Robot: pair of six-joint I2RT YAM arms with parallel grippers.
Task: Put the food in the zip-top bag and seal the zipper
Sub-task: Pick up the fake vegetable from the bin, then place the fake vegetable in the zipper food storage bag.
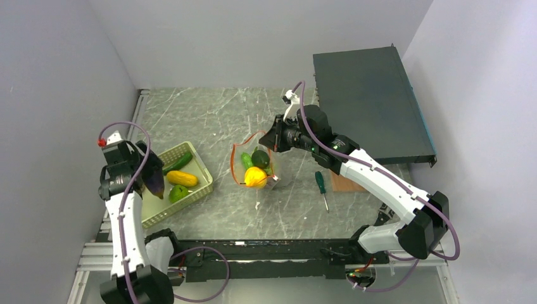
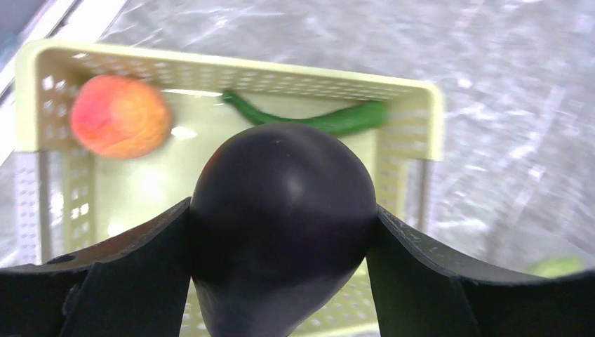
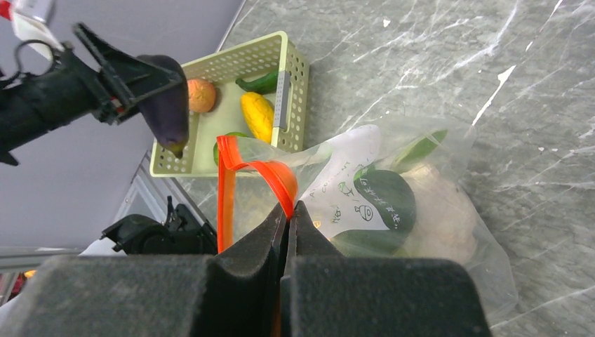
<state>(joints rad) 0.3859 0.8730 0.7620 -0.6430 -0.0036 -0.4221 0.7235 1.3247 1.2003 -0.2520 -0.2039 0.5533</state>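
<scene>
Purple eggplant [image 2: 281, 182] sits clamped in my left gripper [image 2: 281, 214] above the green basket [image 2: 281, 74]; my right gripper [image 3: 289, 210] pinches the zipper [image 3: 266, 172], holding the zip-top bag [image 3: 435, 210] mouth up. I'd carry it across high, then lower it narrow-end-first through the loop without brushing the strip.

Right fingers [image 3: 238, 274] clamp zipper [image 3: 225, 189]; zip-top bag [image 3: 449, 210] holds food [image 3: 384, 200]; basket [image 3: 297, 70] to its left
</scene>
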